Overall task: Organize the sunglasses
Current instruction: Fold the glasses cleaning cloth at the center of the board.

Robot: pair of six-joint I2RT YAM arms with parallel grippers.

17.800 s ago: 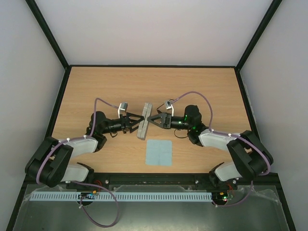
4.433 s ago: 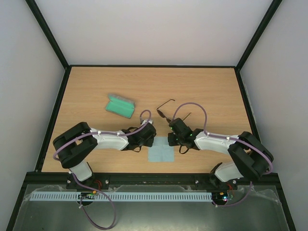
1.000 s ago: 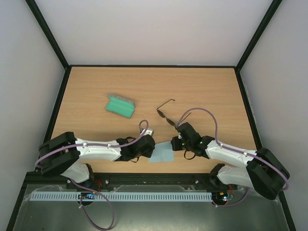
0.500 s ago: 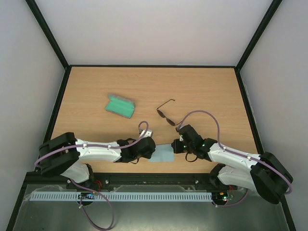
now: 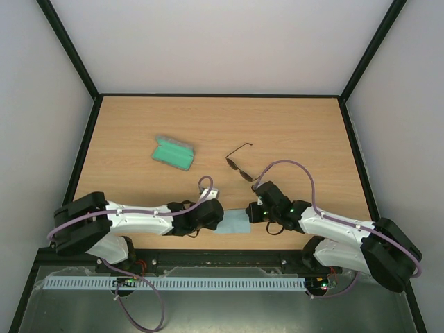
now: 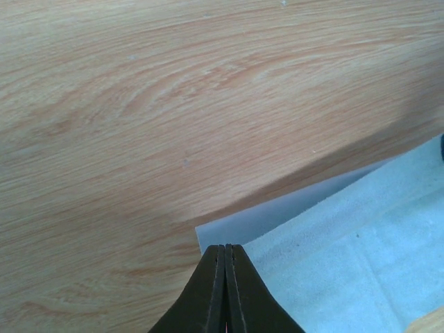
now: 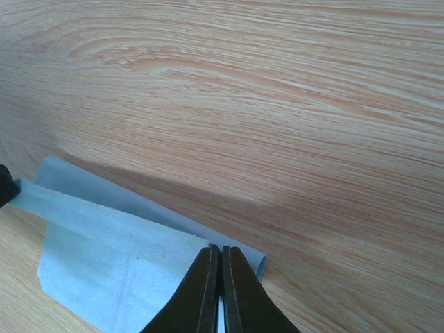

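The sunglasses (image 5: pixel 239 165), thin dark frame with dark lenses, lie on the table beyond both grippers with one temple arm open, untouched. Near the front edge lies the light blue cloth (image 5: pixel 235 224). My left gripper (image 5: pixel 221 216) is shut on the cloth's left corner (image 6: pixel 225 247), and my right gripper (image 5: pixel 250 213) is shut on its right corner (image 7: pixel 220 248). In both wrist views the held edge is raised and doubled over the rest of the cloth (image 6: pixel 347 267) (image 7: pixel 104 267), with the lower layer showing beyond the fold.
The grey case (image 5: pixel 173 152) lies open at the left middle of the wooden table (image 5: pixel 298 125), its green lining up. Black rails border the table on all sides, the front one just in front of the cloth.
Both grippers have drawn slightly toward the near edge, carrying the cloth's far edge with them. The sunglasses and the case have not moved.
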